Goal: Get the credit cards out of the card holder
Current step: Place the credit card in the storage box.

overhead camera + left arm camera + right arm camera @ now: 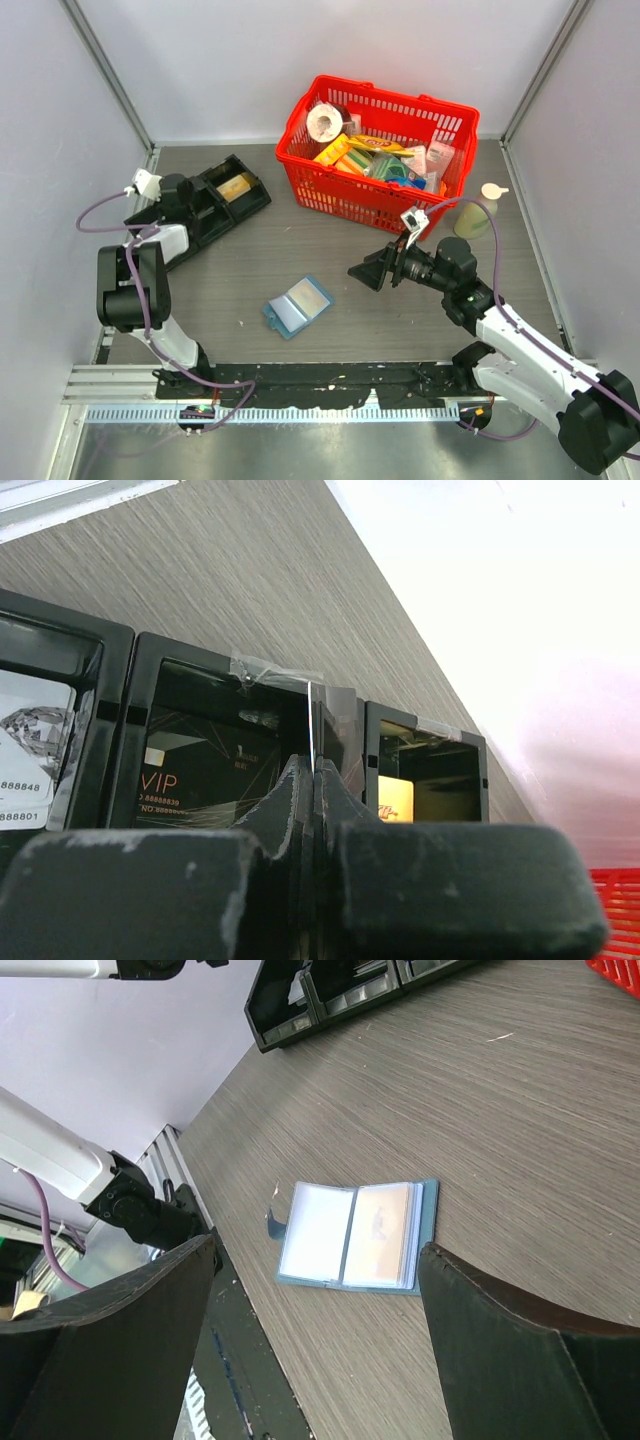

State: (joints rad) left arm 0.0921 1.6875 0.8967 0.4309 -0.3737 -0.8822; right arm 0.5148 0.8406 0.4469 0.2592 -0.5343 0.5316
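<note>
Left end effector (pixel 313 780) was clamped on 1 credit card (pixel 312 725), edge-on over the black tray (pixel 120 680). Right end effector (pixel 318 1250) was held wide open, pointed at the opened card holder (pixel 350 1235).

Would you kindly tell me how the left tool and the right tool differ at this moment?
The left tool is shut, pinching a thin card seen edge-on; the right tool stands wide open and holds nothing. The left tool is at the black tray, while the right tool faces the card holder, which lies open and apart from it. Both are dark two-finger tools.
</note>
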